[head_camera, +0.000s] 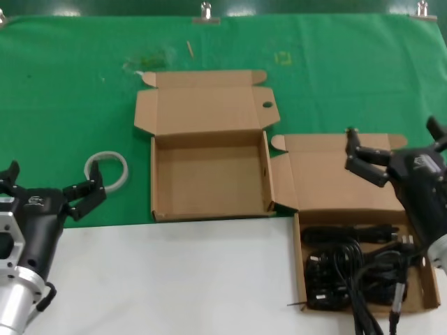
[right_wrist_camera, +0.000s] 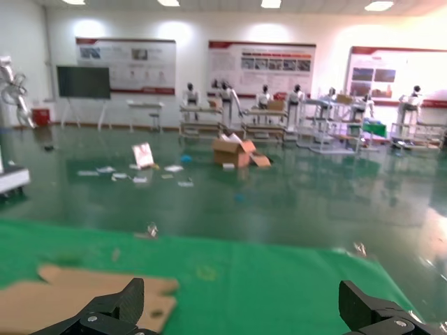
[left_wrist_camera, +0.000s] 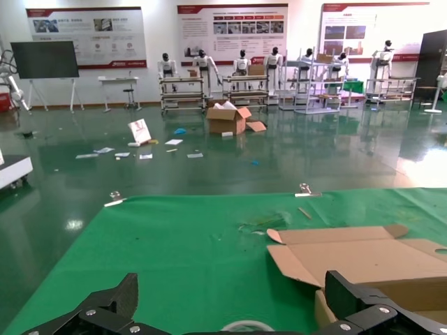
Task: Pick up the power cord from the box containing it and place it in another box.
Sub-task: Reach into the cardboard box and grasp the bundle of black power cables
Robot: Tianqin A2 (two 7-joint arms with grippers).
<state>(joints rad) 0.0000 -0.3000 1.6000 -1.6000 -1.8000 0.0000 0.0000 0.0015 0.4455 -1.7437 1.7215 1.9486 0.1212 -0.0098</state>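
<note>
Currently the right hand (head_camera: 397, 150), fingers spread apart, hovers over the open box lid beyond the power cord (head_camera: 349, 269); its loose coils could snag or unravel when lifted.

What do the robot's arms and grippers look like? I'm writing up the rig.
Both grippers, left and right, are matte black with chunky angular fingers and faint light markings on the bodies. The left arm ends in a silver metal wrist; thick black cables trail from the right box.

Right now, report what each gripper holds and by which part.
Nothing is held. The left gripper and right gripper are both open and empty; the power cord lies untouched in its box.
</note>
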